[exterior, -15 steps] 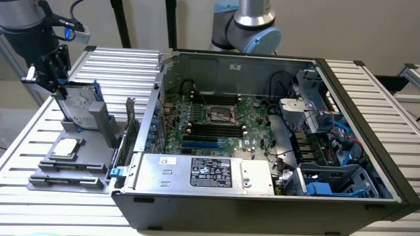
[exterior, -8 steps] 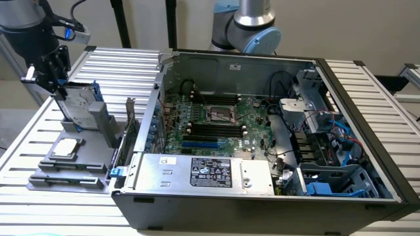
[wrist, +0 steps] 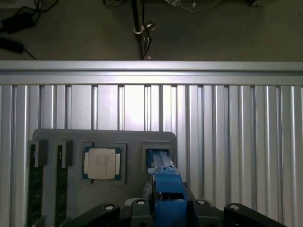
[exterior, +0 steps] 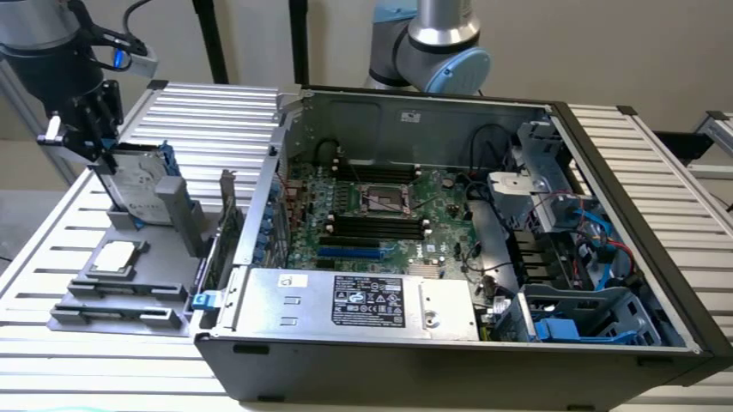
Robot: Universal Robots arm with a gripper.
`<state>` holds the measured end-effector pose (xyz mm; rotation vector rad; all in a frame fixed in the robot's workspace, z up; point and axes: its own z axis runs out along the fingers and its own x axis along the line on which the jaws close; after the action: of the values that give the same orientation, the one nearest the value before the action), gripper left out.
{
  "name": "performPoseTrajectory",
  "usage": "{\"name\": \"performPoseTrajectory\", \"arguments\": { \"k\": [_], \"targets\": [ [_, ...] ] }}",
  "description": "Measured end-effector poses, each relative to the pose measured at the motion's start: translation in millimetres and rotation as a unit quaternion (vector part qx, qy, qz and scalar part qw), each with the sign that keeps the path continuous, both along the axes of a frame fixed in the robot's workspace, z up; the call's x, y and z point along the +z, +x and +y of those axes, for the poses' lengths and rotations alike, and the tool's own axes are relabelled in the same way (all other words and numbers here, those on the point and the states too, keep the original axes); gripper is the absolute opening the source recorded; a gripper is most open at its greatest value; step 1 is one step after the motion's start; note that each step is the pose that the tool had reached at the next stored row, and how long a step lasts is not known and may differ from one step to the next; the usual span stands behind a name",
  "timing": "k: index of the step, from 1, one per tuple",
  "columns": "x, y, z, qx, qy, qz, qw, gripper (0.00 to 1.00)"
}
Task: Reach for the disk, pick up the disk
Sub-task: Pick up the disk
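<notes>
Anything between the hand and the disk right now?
Nothing visible. The hand is right at the top edge of the disk, which stands upright in the grey holder. In the wrist view nothing crosses its blue carrier.

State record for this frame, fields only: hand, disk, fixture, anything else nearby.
hand: black hand right above the disk's top edge; contact unclear
disk: silver-grey hard drive in a bright blue plastic carrier, upright on edge in its tray slot
fixture: grey plastic tray on slatted aluminium table
chip: small square silver chip flat in a tray recess beside the disk slot
case: open dark computer case, at the exterior view's right of the tray
picked up: not yet
</notes>
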<state>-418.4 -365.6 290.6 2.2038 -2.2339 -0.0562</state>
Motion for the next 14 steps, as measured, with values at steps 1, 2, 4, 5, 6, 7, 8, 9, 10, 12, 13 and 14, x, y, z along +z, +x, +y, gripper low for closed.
{"name": "performPoseTrajectory", "arguments": {
  "k": [1, 2, 4, 5, 6, 7, 8, 9, 10, 12, 13, 14],
  "targets": [
    [0.0, 0.0, 0.0, 0.000, 0.0000, 0.0000, 1.0000, 0.33],
    [0.0, 0.0, 0.0, 0.000, 0.0000, 0.0000, 1.0000, 0.33],
    [0.0, 0.0, -0.1, 0.000, 0.0000, 0.0000, 1.0000, 0.33],
    [-0.1, 0.0, -0.2, 0.000, 0.0001, 0.0000, 1.0000, 0.33],
    [0.0, 0.0, -0.5, 0.000, 0.0001, 0.0000, 1.0000, 0.33],
    [0.0, 0.0, -0.8, 0.000, 0.0000, 0.0000, 1.0000, 0.33],
    [0.0, 0.0, -1.0, 0.000, 0.0000, 0.0000, 1.0000, 0.33],
    [0.0, 0.0, -1.2, 0.000, 0.0000, 0.0000, 1.0000, 0.33],
    [0.0, 0.0, -1.3, 0.000, 0.0000, 0.0000, 1.0000, 0.33],
    [0.0, 0.0, -1.4, 0.000, 0.0000, 0.0000, 1.0000, 0.33],
    [0.0, 0.0, -1.4, 0.000, 0.0000, 0.0000, 1.0000, 0.33],
    [0.0, 0.0, -1.4, 0.000, 0.0000, 0.0000, 1.0000, 0.33]
  ]
}}
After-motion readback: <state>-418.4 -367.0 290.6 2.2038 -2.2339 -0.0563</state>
